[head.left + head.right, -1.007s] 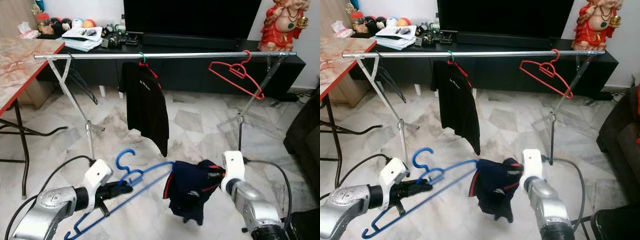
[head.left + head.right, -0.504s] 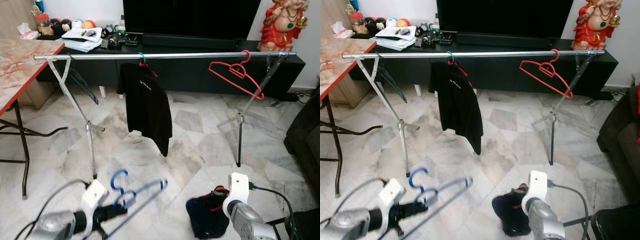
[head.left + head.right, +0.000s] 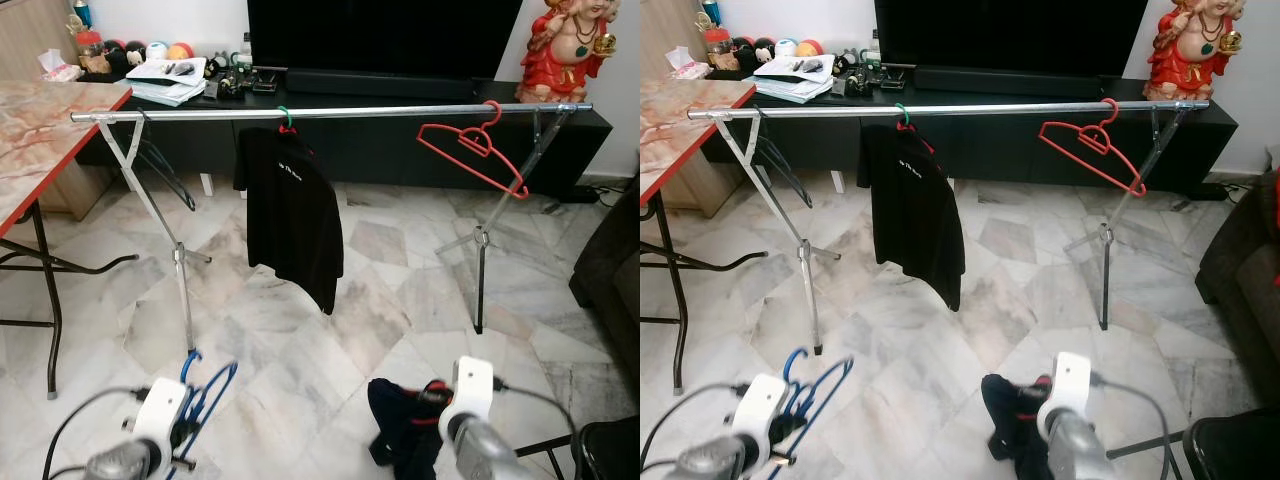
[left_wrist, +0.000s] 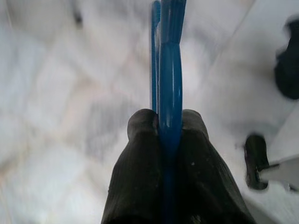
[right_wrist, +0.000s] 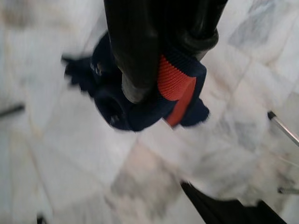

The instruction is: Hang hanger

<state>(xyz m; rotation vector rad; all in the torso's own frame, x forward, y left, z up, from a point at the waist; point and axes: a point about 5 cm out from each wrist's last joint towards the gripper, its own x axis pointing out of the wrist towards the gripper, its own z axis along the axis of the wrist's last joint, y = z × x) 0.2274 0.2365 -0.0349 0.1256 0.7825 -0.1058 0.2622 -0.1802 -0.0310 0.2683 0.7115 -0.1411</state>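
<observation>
My left gripper (image 4: pixel 167 122) is shut on a blue hanger (image 3: pixel 203 402), held low near the floor at the bottom left. My right gripper (image 5: pixel 161 77) is shut on a navy shirt with red trim (image 3: pixel 405 428), which droops at the bottom centre-right. Ahead stands a silver clothes rail (image 3: pixel 330 112) across the room. A black shirt (image 3: pixel 291 215) hangs from it on a green-hooked hanger, and a bare red hanger (image 3: pixel 473 150) hangs tilted near its right end.
A marble-topped table with a red edge (image 3: pixel 45 130) stands at the left. A black TV cabinet (image 3: pixel 380 95) runs behind the rail, with a red statue (image 3: pixel 573 45) on it. A dark sofa edge (image 3: pixel 610 270) is at the right. Marble floor lies between me and the rail.
Both arms have dropped lower toward the bottom of the view. The blue hanger came out of the navy shirt and now hangs apart at the left; the shirt sags lower.
</observation>
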